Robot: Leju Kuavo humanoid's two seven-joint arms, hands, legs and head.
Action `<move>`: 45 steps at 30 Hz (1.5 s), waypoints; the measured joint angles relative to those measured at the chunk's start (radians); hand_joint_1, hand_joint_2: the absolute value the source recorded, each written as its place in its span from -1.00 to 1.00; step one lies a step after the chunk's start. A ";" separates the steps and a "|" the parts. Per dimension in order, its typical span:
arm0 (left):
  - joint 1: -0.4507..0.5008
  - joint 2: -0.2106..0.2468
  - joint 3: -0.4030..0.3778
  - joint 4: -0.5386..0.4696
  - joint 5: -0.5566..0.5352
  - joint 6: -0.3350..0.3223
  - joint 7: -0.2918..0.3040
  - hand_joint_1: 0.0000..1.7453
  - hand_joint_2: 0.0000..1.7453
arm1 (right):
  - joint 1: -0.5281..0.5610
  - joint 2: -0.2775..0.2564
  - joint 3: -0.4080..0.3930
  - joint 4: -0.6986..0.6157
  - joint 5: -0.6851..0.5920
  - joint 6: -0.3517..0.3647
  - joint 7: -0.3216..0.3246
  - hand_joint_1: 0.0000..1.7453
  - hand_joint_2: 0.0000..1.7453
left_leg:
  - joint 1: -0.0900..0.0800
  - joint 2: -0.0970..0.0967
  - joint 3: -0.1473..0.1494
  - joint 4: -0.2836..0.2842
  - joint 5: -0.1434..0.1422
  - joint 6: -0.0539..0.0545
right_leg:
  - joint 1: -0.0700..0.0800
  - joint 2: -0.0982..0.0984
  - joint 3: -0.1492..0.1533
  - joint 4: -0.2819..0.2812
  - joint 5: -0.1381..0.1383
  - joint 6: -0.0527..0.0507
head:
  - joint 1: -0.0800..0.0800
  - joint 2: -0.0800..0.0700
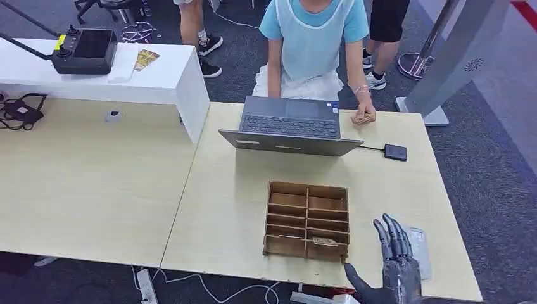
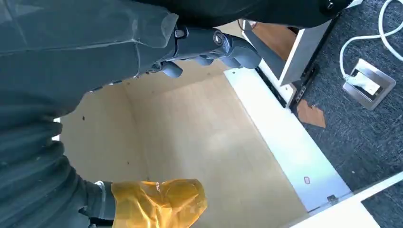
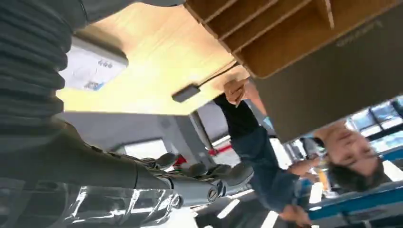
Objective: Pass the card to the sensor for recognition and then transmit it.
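Observation:
My right hand (image 1: 394, 265) hovers at the table's near right corner with its fingers spread and nothing in them; the fingers (image 3: 199, 173) also stretch out bare in the right wrist view. Just right of it a white flat box (image 1: 420, 249) lies on the table, seen too as a white box (image 3: 92, 66) with blue print. A small card (image 1: 325, 241) lies in a front compartment of the wooden sorting box (image 1: 307, 218). The black sensor (image 1: 395, 152) sits right of the laptop, on a cable. My left hand (image 2: 209, 47) hangs beside a table, fingers straight, holding nothing.
An open grey laptop (image 1: 291, 123) stands behind the box. A person in a light blue top stands at the far edge, one hand (image 1: 364, 116) resting on the table on a small brown object. A white raised desk (image 1: 158, 82) with a controller is at the back left.

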 joint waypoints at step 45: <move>0.000 -0.006 0.034 0.000 0.000 0.003 0.014 -1.00 1.00 | -0.216 -0.212 0.385 0.257 0.383 -0.003 0.518 -1.00 1.00 | 0.000 0.000 0.000 0.000 0.000 0.000 | 0.000 0.001 0.000 0.000 0.000 0.000 | 0.000 0.000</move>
